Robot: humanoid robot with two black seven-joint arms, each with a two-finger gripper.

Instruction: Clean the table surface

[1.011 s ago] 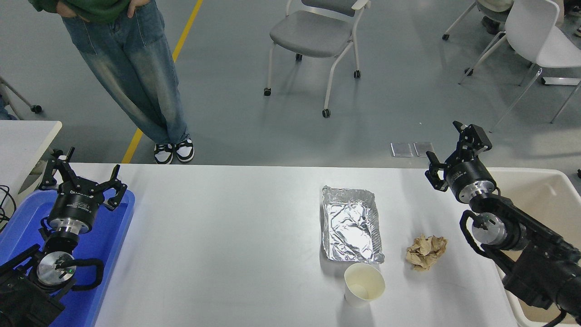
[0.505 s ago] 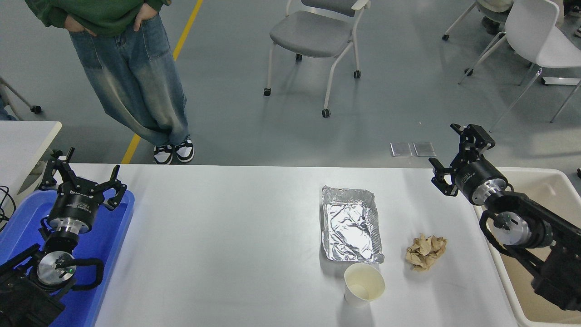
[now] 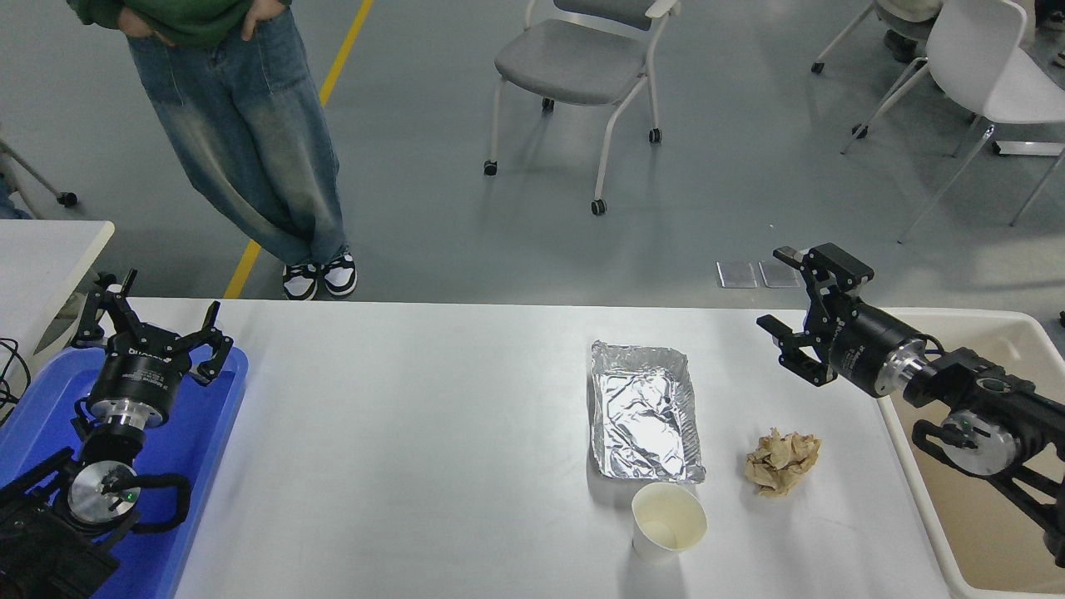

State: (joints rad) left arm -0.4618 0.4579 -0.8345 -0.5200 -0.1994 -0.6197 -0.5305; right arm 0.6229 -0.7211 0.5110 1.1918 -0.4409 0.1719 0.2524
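The white table surface (image 3: 416, 449) fills the lower picture. On its right half lie a silver foil tray (image 3: 645, 413), a crumpled brown paper ball (image 3: 782, 462) and an upright white paper cup (image 3: 667, 521). My right gripper (image 3: 786, 291) hangs open over the table's far right corner, up and slightly right of the paper ball, with nothing between its fingers. My left gripper (image 3: 150, 312) stays parked, open and empty, over the blue tray (image 3: 200, 433) at the lower left.
A cream bin (image 3: 998, 349) stands off the table's right edge under my right arm. A person in jeans (image 3: 241, 133) stands beyond the far left edge. Chairs (image 3: 582, 66) stand on the floor behind. A smaller white table (image 3: 42, 249) is at the left.
My right arm has swung and turned its gripper leftward, from over the bin's corner toward the table's far right corner. The person shifted stance slightly. The left arm has not moved.
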